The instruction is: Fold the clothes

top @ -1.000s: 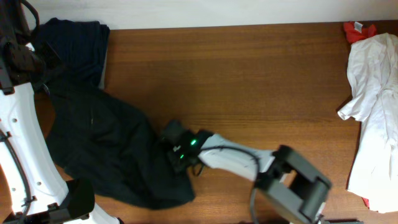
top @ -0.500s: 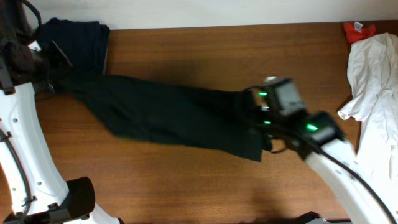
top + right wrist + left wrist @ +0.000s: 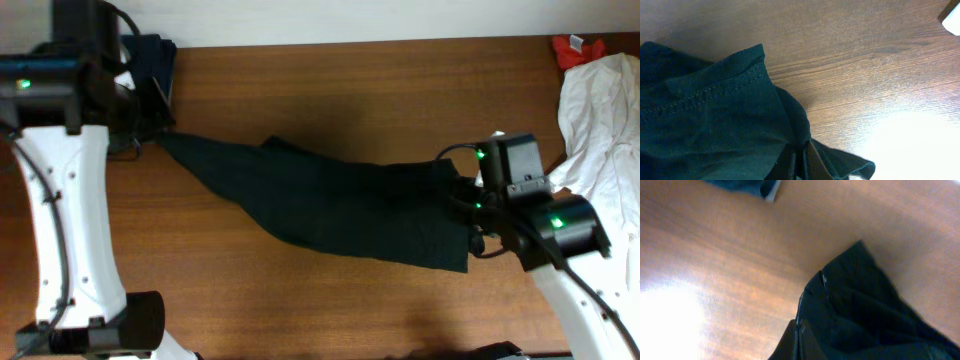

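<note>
Overhead: the black garment [image 3: 330, 205] is stretched in a long band across the wooden table [image 3: 350, 90], running from upper left down to lower right and pulled narrow at the left end. Wrinkles run along its length, and its lower edge sags at mid-span.

The left gripper [image 3: 152, 132] is at the band's upper-left tip. In the left wrist view, folds of black cloth converge to a pinch at the bottom of the frame, so the jaws are closed on the fabric.

The right gripper [image 3: 800, 160] is at the lower-right end. In the right wrist view, a stitched hem bunches into the closed fingers, with a small flap spilling out beside them.

A navy garment [image 3: 152, 60] lies at the far-left corner, partly behind the left arm. A white garment [image 3: 605, 170] lies along the right edge, well apart from the black one. A small red piece [image 3: 572, 48] sits just above it.
</note>
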Available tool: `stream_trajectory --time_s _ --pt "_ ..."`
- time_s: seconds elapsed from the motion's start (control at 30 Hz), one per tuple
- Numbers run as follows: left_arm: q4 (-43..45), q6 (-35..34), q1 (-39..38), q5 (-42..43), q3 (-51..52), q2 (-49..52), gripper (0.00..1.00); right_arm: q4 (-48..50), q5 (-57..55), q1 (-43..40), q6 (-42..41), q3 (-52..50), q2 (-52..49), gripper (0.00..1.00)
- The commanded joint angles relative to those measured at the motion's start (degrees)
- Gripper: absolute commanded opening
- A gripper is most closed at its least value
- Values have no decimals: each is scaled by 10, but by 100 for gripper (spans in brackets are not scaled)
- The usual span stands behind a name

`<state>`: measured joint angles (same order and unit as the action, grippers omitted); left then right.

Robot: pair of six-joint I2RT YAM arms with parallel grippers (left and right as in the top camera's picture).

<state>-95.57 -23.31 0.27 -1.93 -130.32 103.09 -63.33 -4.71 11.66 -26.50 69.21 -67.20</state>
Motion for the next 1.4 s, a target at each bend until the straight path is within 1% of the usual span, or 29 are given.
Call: stream_trajectory --time_s 0.0,0.03,0.07,0.1,0.2,0.3,0.43,0.5,0.53,0.6,0.77,0.87,0.93,1.0,1.07,1.13,1.23,1.27,1.33,1.37 --pt "32 9 -1 -10 85 -9 1 7 -16 -5 7 3 -45 30" --pt "44 9 -1 -10 112 -9 1 7 -16 -5 7 3 -61 64" --pt "51 9 -1 -10 128 -9 1 6 -15 -5 7 3 -74 85" --pt "57 9 -1 -10 141 -9 1 5 -15 -5 7 3 -85 99" --pt "71 9 -1 -10 167 -9 1 7 3 -5 8 3 -113 98" --pt "71 9 -1 -10 168 -9 1 26 44 -5 60 3 -124 99" --pt "71 9 -1 -10 168 -9 1 36 62 -4 66 3 -145 98" --pt "71 9 -1 -10 168 -9 1 54 86 -4 96 3 -166 98" --pt "71 9 -1 -10 168 -9 1 67 101 -4 110 3 -180 98" --pt "71 9 -1 -10 168 -9 1 101 120 -4 115 3 -225 98" --pt "68 9 -1 -10 168 -9 1 143 123 -4 121 3 -327 99" --pt "71 9 -1 -10 168 -9 1 165 170 -4 179 3 -360 100" --pt "75 9 -1 -10 168 -9 1 174 172 -4 182 3 -372 95" --pt "76 9 -1 -10 168 -9 1 180 172 -4 182 3 -373 81" --pt "75 9 -1 -10 168 -9 1 187 172 -4 181 4 -373 50" --pt "75 9 -1 -10 168 -9 1 193 171 -4 181 4 -373 43" --pt "76 9 -1 -10 168 -9 1 192 171 -4 181 12 -373 41" --pt "76 9 -1 -10 168 -9 1 187 171 -5 181 17 -373 34" --pt "76 9 -1 -10 168 -9 1 162 172 -5 181 43 -373 10" --pt "76 9 -1 -10 168 -9 1 151 171 -5 181 54 -373 4"
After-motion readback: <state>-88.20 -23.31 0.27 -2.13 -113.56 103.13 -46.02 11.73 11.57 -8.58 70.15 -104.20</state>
